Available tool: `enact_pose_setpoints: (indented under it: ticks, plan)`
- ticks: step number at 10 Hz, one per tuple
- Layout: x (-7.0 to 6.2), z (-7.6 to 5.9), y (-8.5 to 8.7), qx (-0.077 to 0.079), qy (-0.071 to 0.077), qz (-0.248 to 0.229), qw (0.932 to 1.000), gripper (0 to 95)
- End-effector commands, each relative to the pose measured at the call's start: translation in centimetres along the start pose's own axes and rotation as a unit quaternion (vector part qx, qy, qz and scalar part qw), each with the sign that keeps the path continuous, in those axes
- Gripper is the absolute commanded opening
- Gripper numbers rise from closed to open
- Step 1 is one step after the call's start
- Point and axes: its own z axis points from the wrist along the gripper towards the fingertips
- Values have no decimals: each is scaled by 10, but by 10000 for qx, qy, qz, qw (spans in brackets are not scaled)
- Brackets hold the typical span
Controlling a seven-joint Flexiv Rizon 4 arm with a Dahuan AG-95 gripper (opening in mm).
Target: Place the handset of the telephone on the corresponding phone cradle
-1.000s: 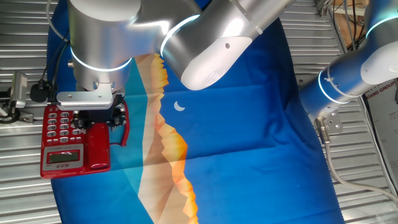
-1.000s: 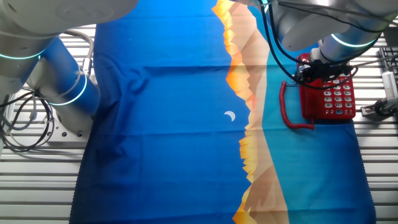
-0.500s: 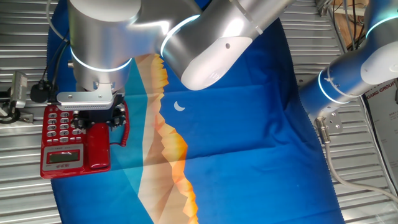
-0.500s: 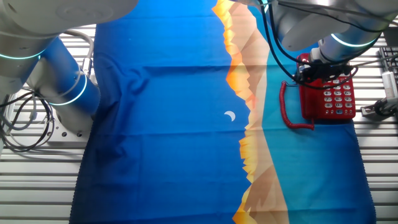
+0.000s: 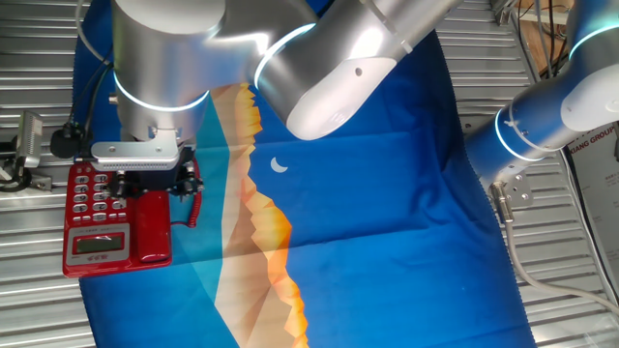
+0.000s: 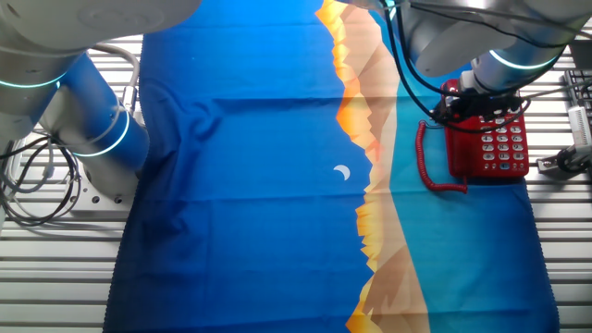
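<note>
Directly beneath the hand, the handset lies along the phone cradle of the telephone, beside the keypad, apparently seated. The hand's black fingers crowd the handset's far end, but whether they grip it or stand clear cannot be told from either view. The handset looks light, rigid and glossy, so likely slippery; a hold across its narrow middle would suit best, minding the springy coiled cord beside it.

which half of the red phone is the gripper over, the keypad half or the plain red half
The plain red half: the gripper sits above the handset on the phone cradle side, next to the coiled cord, while most of the keypad and the display stay uncovered beside it.
</note>
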Motion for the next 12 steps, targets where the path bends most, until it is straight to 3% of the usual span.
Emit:
enact_pose_setpoints:
  ticks: [1,2,4,7,12]
  plan:
    - [1,1,-1,-11,-13,17,10000,950]
    - [0,0,-1,-27,-5,45,10000,950]
    - [-3,-9,1,-43,184,111,9998,950]
    - [-6,-19,5,-55,327,239,9992,950]
    - [0,-22,16,-112,356,417,9984,950]
